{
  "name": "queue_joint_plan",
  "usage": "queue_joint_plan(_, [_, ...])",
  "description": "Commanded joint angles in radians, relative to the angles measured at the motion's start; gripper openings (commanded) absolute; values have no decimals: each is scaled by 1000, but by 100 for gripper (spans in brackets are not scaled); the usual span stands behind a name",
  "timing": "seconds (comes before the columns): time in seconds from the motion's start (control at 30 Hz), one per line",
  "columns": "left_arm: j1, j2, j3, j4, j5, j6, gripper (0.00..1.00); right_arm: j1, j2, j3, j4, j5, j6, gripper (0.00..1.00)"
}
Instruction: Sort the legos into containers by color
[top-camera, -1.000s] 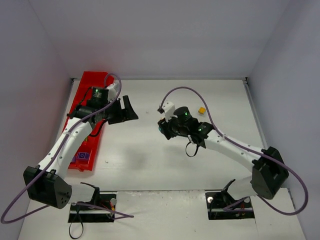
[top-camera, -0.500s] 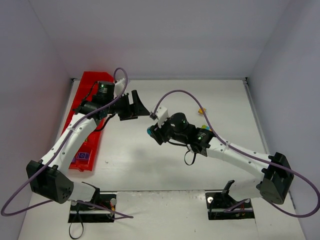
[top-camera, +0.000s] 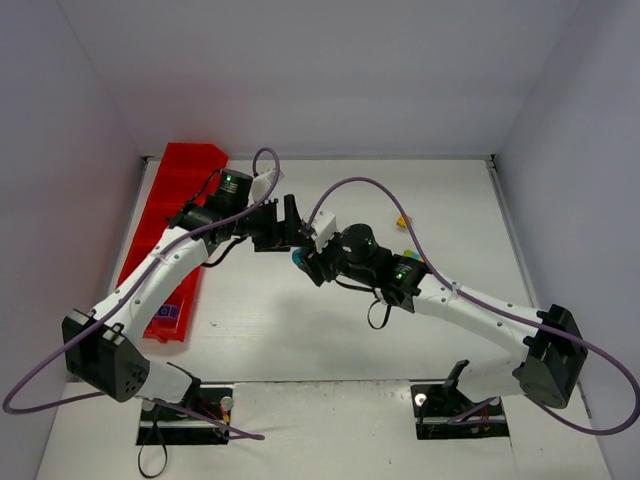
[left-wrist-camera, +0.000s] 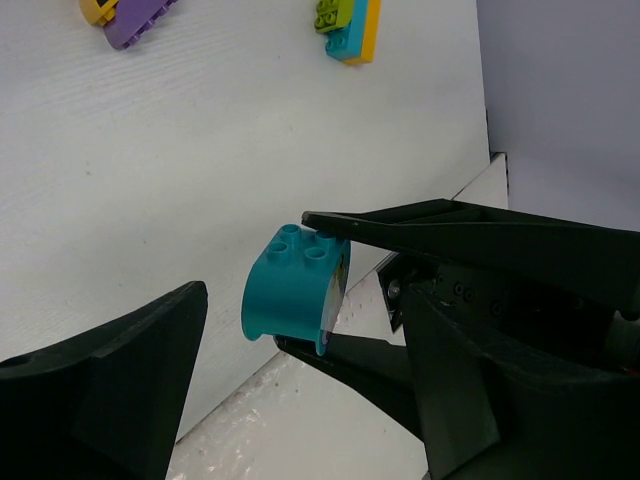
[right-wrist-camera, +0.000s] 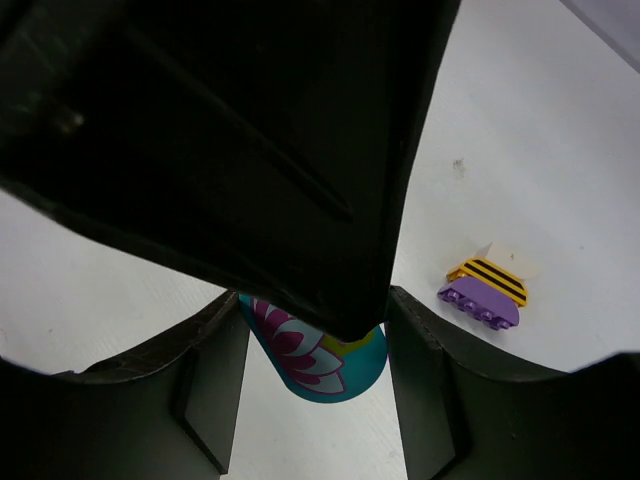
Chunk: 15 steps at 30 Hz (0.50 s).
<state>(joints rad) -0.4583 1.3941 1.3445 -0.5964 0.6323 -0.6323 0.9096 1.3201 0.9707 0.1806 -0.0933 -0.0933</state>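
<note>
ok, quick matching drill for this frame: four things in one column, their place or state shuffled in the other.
Things:
1. teal brick
2. red tray
3. left gripper
4. purple brick

Place or state:
a. open, nothing between its jaws
b. lying loose on the table
c. along the table's left edge
d. clamped in the right gripper

Pairs: 1-d, 2-c, 3-a, 4-b.
</note>
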Motion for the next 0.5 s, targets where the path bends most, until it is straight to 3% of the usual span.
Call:
queue_joint_plan(0.0, [-8, -1, 2, 27, 10, 20, 72, 0, -35, 46, 102, 9, 7, 0])
queue_joint_plan(0.27, [-32, 17, -15, 21, 12, 37, 62, -3, -36, 46, 125, 14, 20, 0])
queue_joint_plan(0.4, [-39, 26, -28, 37, 12, 33, 52, -3, -35, 51, 132, 1, 26, 0])
queue_joint_plan(0.47, [-42, 26, -28, 46, 15, 33, 41, -2, -35, 51, 135, 3, 30, 0])
